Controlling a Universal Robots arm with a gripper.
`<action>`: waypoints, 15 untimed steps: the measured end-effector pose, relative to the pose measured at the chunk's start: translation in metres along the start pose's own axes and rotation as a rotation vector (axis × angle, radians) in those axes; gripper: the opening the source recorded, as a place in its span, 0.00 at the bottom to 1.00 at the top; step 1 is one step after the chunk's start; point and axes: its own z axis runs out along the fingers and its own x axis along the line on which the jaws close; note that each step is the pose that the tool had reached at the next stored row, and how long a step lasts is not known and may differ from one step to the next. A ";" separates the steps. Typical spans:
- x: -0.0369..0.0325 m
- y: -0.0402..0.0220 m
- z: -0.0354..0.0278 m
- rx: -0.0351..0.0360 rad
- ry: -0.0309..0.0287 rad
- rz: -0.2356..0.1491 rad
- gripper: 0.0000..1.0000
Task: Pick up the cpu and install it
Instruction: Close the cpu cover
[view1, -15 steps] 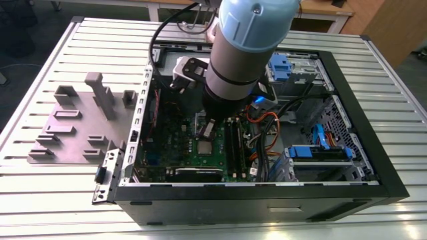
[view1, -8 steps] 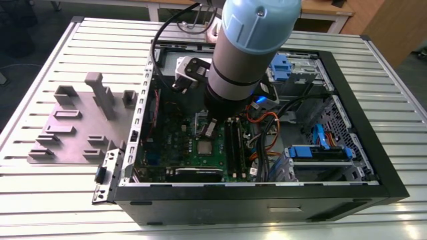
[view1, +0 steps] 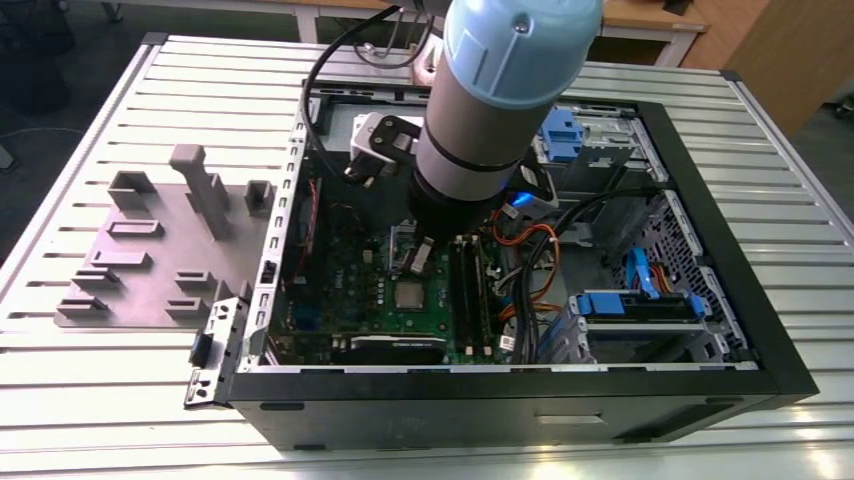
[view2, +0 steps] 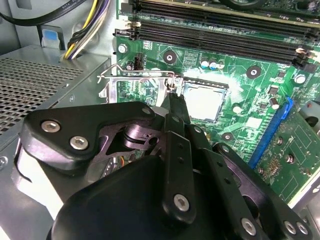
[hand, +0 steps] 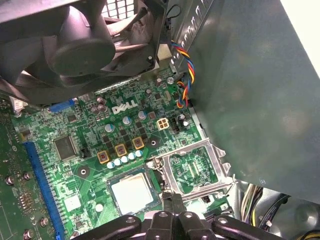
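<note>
The cpu (view2: 202, 102) lies flat in its socket on the green motherboard (view2: 250, 100), silvery top up; it also shows in the first wrist view as the cpu (hand: 132, 192) and in the exterior view as the cpu (view1: 411, 293). The hinged metal socket frame (view2: 134, 89) stands flipped open beside it, seen as the frame (hand: 192, 167) in the first wrist view. My gripper (view2: 175, 102) hangs just above the seam between cpu and open frame, its fingers pressed together with nothing between them. Its tip, the gripper (hand: 172, 201), sits beside the chip's edge.
The open black PC case (view1: 694, 385) lies on a slatted aluminium table (view1: 134, 400). Memory slots (view2: 220, 30), a black fan (hand: 75, 45), coloured wire bundles (hand: 182, 90) and blue drive brackets (view1: 641, 305) crowd the socket. A grey fixture plate (view1: 147, 250) rests at the exterior view's left.
</note>
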 end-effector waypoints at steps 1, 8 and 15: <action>-0.0004 -0.0005 0.0000 -0.0001 -0.0002 0.000 0.11; -0.0091 -0.0052 0.0011 -0.0020 -0.0052 0.001 0.11; -0.0112 -0.0069 0.0045 -0.0116 -0.0347 0.018 0.11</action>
